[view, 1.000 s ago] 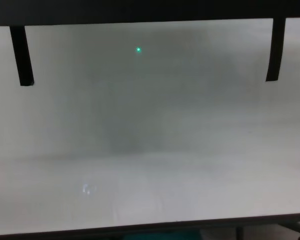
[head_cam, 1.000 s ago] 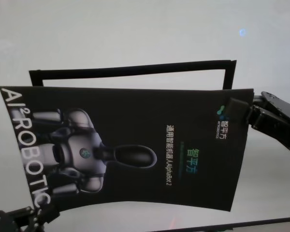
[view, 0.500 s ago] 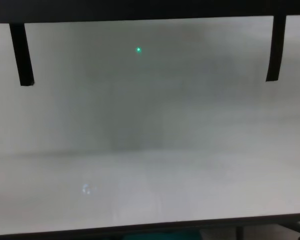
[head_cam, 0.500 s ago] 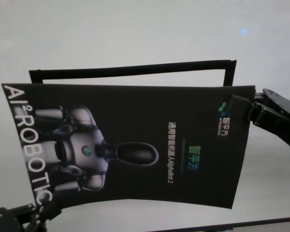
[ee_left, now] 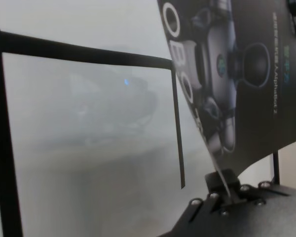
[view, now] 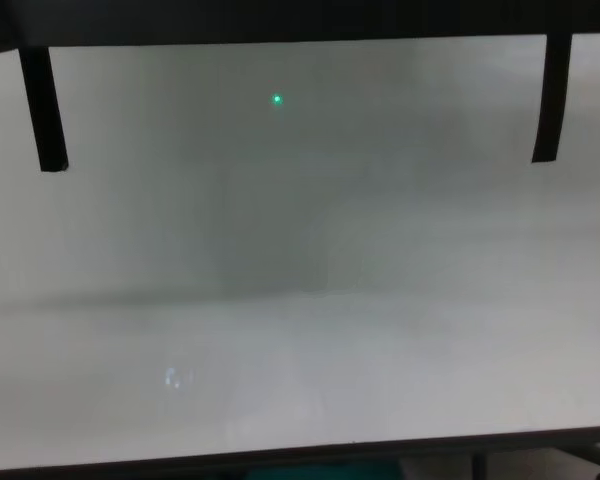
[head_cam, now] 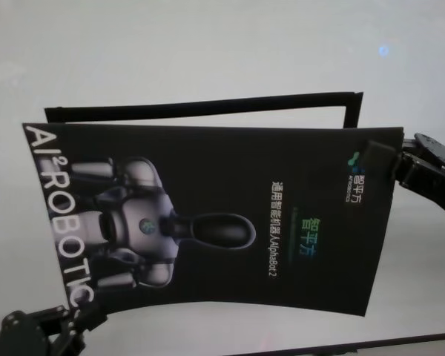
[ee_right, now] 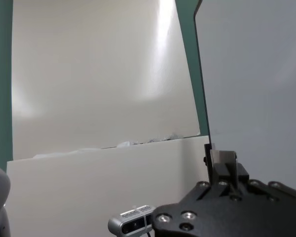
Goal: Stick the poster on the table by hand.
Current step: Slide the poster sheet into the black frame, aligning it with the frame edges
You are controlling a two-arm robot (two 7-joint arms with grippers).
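Since a second ago the poster [head_cam: 208,222] has slid toward the frame's right, filling the middle of the head view above the table [head_cam: 208,52]. At lower left, the left gripper [head_cam: 78,320] is clamped on its corner; at right, the right gripper [head_cam: 382,159] pinches the far edge. It is not yet lined up with the black tape outline [head_cam: 208,104], nor laid down.
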